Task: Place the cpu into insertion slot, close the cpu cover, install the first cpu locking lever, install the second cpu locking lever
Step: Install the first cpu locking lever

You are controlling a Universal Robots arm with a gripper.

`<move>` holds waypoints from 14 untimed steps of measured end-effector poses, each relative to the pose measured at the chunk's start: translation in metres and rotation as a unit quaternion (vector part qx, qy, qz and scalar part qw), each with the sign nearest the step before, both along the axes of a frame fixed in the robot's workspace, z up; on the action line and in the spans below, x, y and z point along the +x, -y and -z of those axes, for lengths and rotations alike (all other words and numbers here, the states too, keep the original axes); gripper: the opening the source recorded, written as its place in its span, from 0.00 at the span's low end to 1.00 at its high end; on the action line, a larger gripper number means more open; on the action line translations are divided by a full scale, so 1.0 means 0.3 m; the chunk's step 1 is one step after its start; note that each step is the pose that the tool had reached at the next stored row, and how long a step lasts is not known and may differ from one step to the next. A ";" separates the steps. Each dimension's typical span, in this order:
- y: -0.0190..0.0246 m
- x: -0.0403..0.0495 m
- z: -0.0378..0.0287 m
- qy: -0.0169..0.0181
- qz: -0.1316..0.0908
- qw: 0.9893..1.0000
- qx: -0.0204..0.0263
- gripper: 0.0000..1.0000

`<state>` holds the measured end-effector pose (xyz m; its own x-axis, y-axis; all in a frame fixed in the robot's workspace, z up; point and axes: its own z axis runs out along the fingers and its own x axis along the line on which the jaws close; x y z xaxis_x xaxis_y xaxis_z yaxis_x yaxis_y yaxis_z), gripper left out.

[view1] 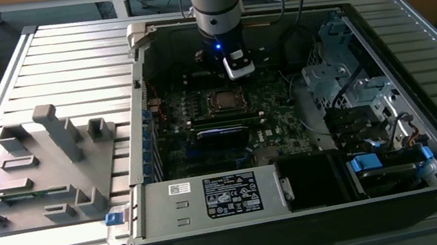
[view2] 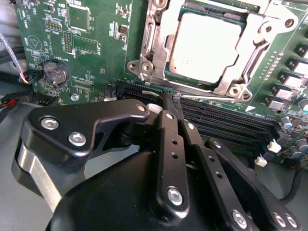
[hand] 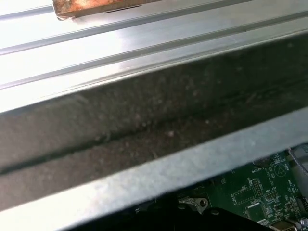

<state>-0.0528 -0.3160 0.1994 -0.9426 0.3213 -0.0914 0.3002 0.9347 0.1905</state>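
The cpu (view2: 204,45) lies flat in the insertion slot (view1: 224,99) on the dark green motherboard (view2: 96,48), its silvery top showing. The cpu cover (view2: 252,53) lies down around it as a metal frame. My gripper (view2: 174,98) is shut with nothing between its black fingers (view2: 169,144). Its tips sit just beside the socket's edge, at a thin metal lever (view2: 144,89) that runs along that edge; I cannot tell whether they touch it. In the exterior view the gripper (view1: 239,70) hangs inside the open computer case, just behind the socket.
Long black memory slots (view2: 226,120) run beside the fingertips. A coin battery (view2: 54,73) sits on the board. The case wall (hand: 144,120) stands close to the wrist. A power supply (view1: 212,198), a drive cage (view1: 342,78) and a grey fixture block (view1: 43,168) surround the area.
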 end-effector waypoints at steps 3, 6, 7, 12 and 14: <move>0.000 0.000 0.004 0.000 0.000 1.000 0.000 0.10; 0.000 0.000 0.009 0.000 0.000 1.000 -0.002 0.10; 0.000 0.000 0.009 0.000 0.000 1.000 -0.003 0.10; 0.000 0.000 0.013 0.000 0.000 1.000 -0.007 0.10; 0.000 0.000 0.014 0.000 0.000 1.000 -0.010 0.10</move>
<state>-0.0529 -0.3160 0.1952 -0.9425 0.3196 -0.0977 0.3002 0.9381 0.1727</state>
